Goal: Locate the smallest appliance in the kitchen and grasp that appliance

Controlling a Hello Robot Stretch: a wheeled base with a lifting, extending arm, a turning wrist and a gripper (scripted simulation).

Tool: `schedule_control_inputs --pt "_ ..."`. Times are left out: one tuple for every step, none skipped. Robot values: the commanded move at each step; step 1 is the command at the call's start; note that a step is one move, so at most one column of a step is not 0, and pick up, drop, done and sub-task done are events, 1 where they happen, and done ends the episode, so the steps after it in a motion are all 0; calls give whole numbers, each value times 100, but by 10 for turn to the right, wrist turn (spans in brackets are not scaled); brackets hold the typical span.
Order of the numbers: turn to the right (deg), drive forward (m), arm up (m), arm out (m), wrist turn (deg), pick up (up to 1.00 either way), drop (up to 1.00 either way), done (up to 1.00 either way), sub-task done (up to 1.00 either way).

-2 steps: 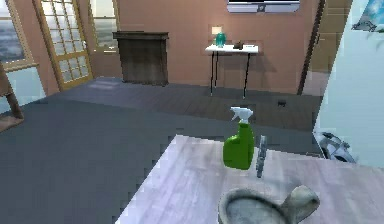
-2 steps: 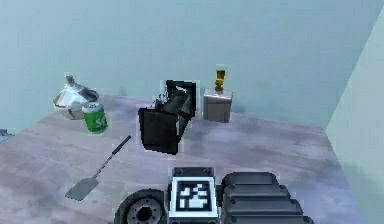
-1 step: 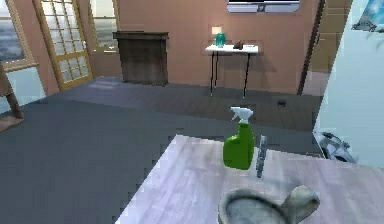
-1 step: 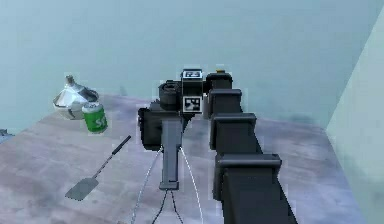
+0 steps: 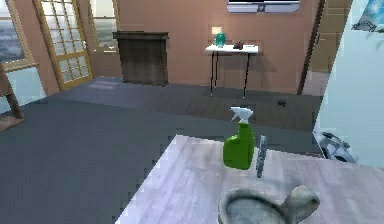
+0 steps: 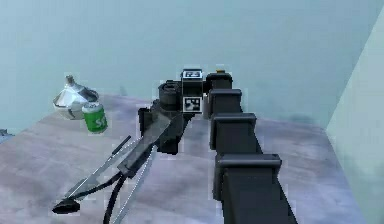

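Observation:
My gripper reaches toward the arm side view's lower left over a pale wooden tabletop. Its thin fingers end over bare tabletop, so it holds nothing. Farther out on the tabletop stands a green can, with a silvery-white rounded thing just behind it. In the forward view the same kind of pale tabletop carries a green spray bottle, a thin dark upright thing and a grey rounded metal vessel at the bottom edge.
Dark floor stretches ahead. At the far wall stand a small white table with a teal thing on it, a dark cabinet and glazed doors. A pale wall rises behind the tabletop.

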Motion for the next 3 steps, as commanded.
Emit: schedule_control_inputs --pt "0 0 0 0 450 0 0 0 0" --pt "0 0 0 0 450 0 0 0 0" --pt "0 0 0 0 360 0 0 0 0"
